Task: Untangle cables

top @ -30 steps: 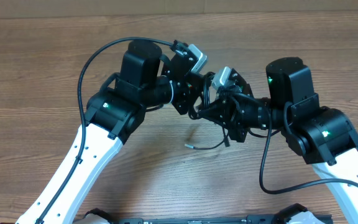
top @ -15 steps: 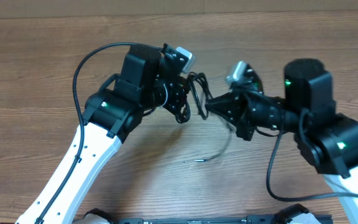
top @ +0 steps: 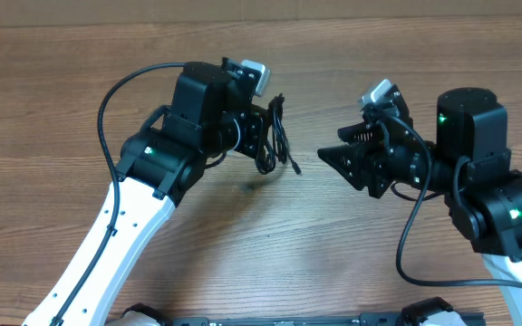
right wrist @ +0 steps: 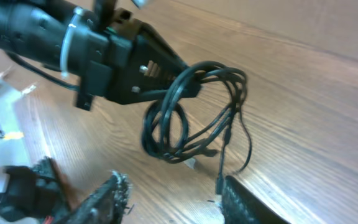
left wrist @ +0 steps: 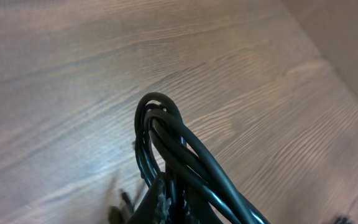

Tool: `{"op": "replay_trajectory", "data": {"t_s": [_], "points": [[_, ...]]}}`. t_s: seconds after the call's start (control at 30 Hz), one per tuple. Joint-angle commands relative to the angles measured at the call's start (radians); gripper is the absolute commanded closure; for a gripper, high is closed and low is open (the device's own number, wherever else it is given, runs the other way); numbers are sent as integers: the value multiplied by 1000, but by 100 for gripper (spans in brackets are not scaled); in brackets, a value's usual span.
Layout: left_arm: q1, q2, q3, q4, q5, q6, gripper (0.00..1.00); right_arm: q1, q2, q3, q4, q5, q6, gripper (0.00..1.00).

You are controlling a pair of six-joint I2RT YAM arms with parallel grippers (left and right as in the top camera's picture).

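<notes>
The cables (top: 277, 136) are a bundle of thin black loops hanging above the wooden table. My left gripper (top: 268, 138) is shut on their top. The left wrist view shows the loops (left wrist: 166, 134) rising from between the closed fingers (left wrist: 157, 199). One loose plug end (top: 294, 168) dangles below the bundle. My right gripper (top: 326, 155) stands open to the right of the cables, apart from them, with nothing in it. From the right wrist I see the bundle (right wrist: 191, 121) ahead in the left gripper (right wrist: 143, 70), and a plug (right wrist: 219, 182) hanging just before my right gripper (right wrist: 176, 196).
The brown wooden table (top: 53, 100) runs in all directions under both arms. A thick black wire (top: 116, 86) arcs off the left arm, and another (top: 404, 258) loops beside the right arm.
My right gripper has opened, let go of the cables and drawn back to the right. The left gripper shifted left with the bundle, and the trailing strand drew in toward it.
</notes>
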Motion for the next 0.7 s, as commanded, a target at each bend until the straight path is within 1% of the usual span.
{"op": "replay_trajectory", "data": {"t_s": [0.0, 0.03, 0.1, 0.3, 0.4, 0.67], "points": [[-8, -5, 13, 12, -4, -178, 96, -3, 20, 19, -2, 56, 34, 45], [-15, -5, 13, 12, -10, -197, 96, -3, 26, 19, -2, 56, 34, 42], [-36, -5, 13, 11, -42, -237, 96, -2, 41, 19, -2, 56, 34, 39], [-122, -5, 13, 13, -183, -282, 96, 0, 101, 19, -19, 55, 24, 38], [-142, -5, 13, 18, -211, -295, 96, 19, 118, 19, -32, 56, -11, 36], [-154, -5, 13, 19, -233, -327, 96, 81, 148, 19, -31, 105, -12, 34]]}}
